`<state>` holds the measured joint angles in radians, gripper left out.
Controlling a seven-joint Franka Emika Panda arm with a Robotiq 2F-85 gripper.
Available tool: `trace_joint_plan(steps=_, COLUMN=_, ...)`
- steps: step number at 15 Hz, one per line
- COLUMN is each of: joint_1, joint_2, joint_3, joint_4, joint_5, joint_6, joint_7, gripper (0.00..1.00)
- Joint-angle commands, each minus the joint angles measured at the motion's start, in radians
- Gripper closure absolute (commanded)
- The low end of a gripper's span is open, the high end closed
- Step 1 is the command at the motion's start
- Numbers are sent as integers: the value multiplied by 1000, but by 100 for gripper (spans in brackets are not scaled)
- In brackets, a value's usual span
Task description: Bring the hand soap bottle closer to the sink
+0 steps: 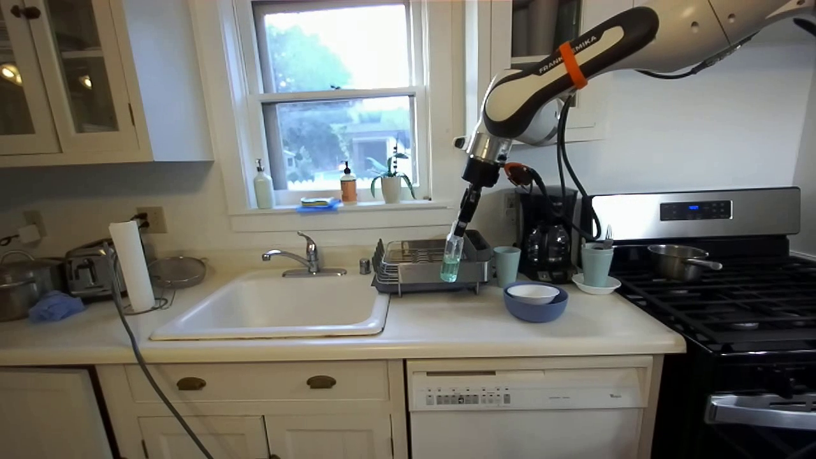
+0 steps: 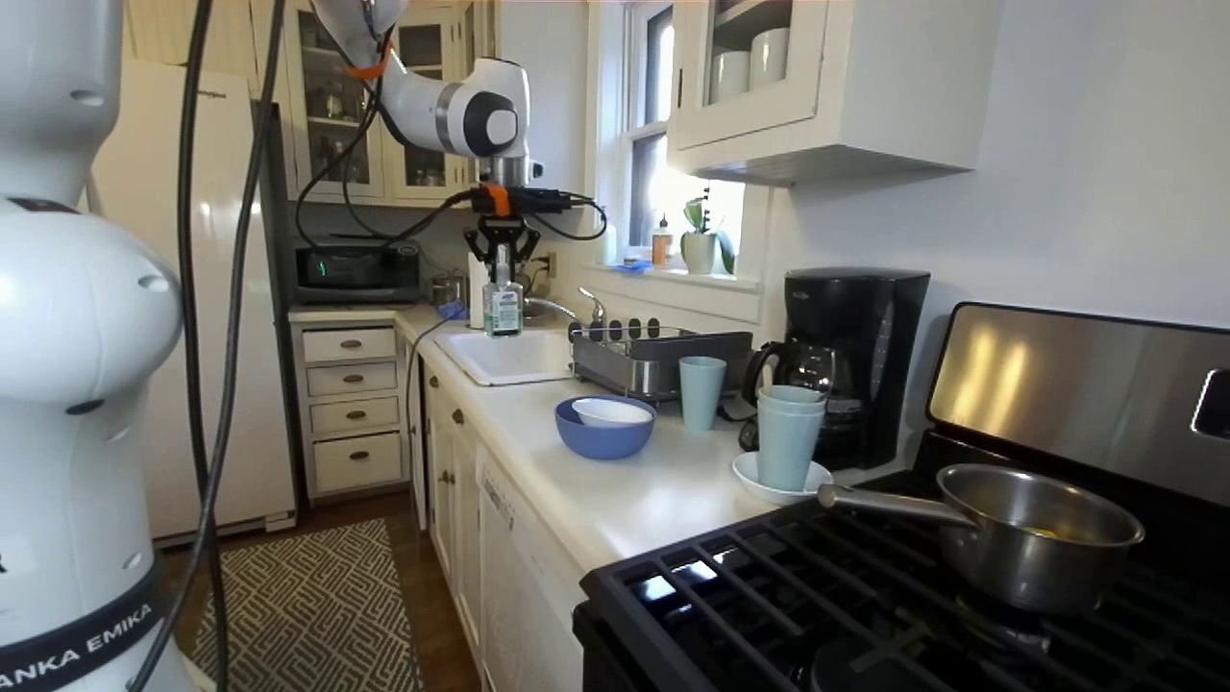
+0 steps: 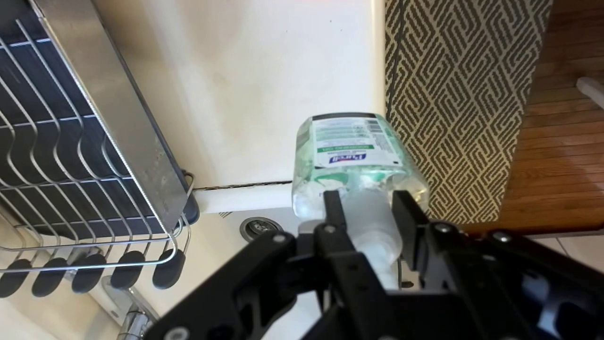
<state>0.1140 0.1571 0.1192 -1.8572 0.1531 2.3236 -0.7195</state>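
In an exterior view, "FRANK" and "EMIKA" can be read on the arm (image 1: 596, 48), parted by an orange band (image 1: 572, 65); the lettering on the dishwasher (image 1: 526, 417) is too small to read. Toward the back edge of the counter (image 1: 452, 331), a dish rack (image 1: 421, 278) stands just beside the sink (image 1: 274, 330); a blue bowl (image 1: 535, 312) sits nearer the front edge, toward the stove (image 1: 746, 312). The bottle (image 1: 451, 262) hangs in front of the dish rack, slightly tilted, clear with green liquid low inside. In an exterior view, "ANKA EMIKA" shows on the robot's base (image 2: 82, 538); a coffee maker (image 2: 860, 356) stands by the counter's back edge, a teal cup (image 2: 701, 394) beside it. The bottle is raised off the counter, in line with the sink, the tool (image 2: 503, 259) grasping its top. In the wrist view, the label (image 3: 354, 132) reads "Purell" upside down; its smaller lines are hard to make out. The bottle covers a stretch of the counter's front edge next to the sink's rim, a patterned rug (image 3: 472, 104) beyond. Two black fingers (image 3: 334, 207) clasp its whitish pump (image 3: 368, 222) from both sides.
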Motion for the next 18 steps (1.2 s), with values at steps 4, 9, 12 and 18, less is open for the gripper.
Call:
trace_joint_plan(steps=4, joint_1=-14, joint_2=1, joint_3=15, joint_4=7, joint_5=-5, joint_6=-2, joint_7=5, gripper=69)
trace_joint_plan(steps=9, joint_1=4, joint_2=98, joint_3=16, joint_4=138, joint_5=-96, joint_6=-65, joint_7=37, gripper=92)
trace_joint_plan(steps=12, joint_1=24, joint_2=186, joint_3=25, joint_4=249, joint_5=-182, joint_6=-109, joint_7=70, gripper=92)
trace_joint_plan(steps=18, joint_1=55, joint_2=359, joint_3=38, joint_4=459, joint_5=-241, joint_6=-166, joint_7=127, gripper=92)
